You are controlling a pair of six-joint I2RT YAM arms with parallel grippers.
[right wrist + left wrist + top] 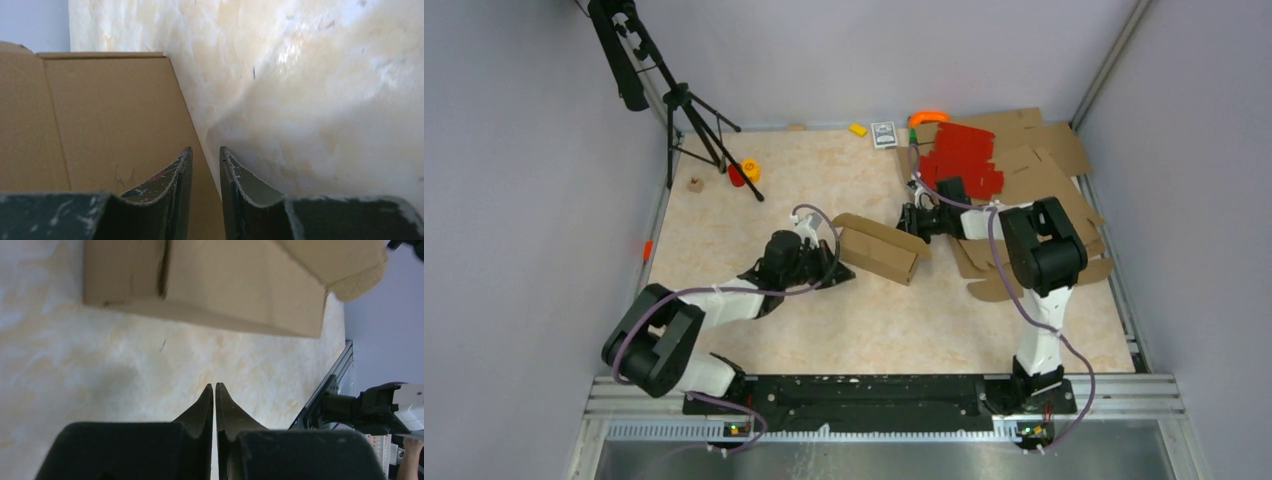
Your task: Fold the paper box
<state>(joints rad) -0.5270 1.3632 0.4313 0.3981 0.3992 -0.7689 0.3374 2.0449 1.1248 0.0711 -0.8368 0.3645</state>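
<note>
The paper box (879, 250) is plain brown corrugated cardboard, partly folded into a low open shape, with a flap up on its far right side. It lies mid-table. My left gripper (840, 268) is at the box's near left end; in the left wrist view the gripper (215, 386) is shut and empty, a short way off the box (225, 285). My right gripper (911, 220) is at the box's far right flap. In the right wrist view it (205, 150) has a narrow gap over a flat panel edge (100, 115) and grips nothing.
Red cardboard sheets (964, 155) and larger flat brown sheets (1044, 165) lie piled at the back right. A black tripod (689, 110) stands at the back left, with small toys (746, 172) beside it. A card box (884, 134) lies by the back wall.
</note>
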